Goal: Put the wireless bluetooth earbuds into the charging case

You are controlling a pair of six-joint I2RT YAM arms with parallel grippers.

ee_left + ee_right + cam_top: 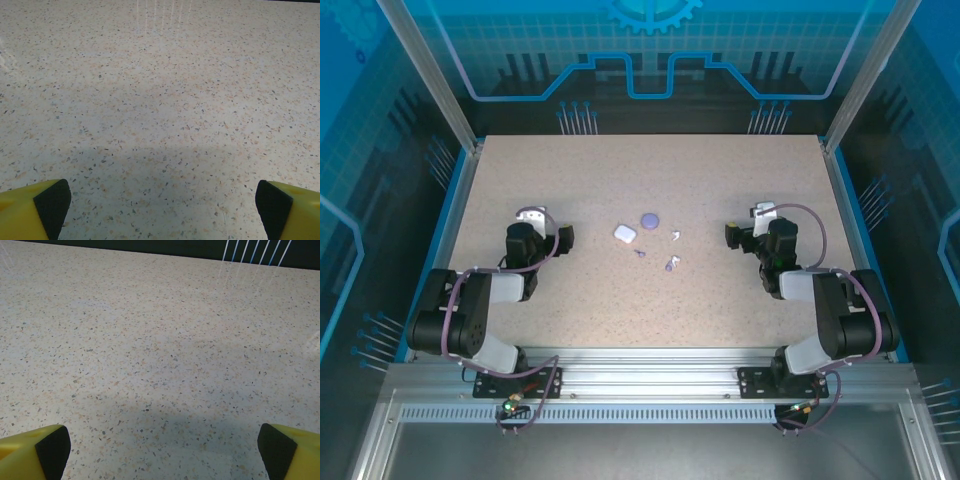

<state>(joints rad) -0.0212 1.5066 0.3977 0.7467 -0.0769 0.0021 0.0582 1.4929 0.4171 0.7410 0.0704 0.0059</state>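
The white charging case lies near the middle of the speckled table. Right of it and a little nearer lie tiny pale earbuds: one level with the case, one closer to the arms, and a smaller piece to the left of them. My left gripper rests low at the left, well apart from the case. My right gripper rests low at the right, apart from the earbuds. In the wrist views the left gripper and the right gripper are open wide over bare tabletop.
A flat round purple disc lies just beyond the case. Blue walls and metal posts fence the table's sides and back. An aluminium rail carries both arm bases at the near edge.
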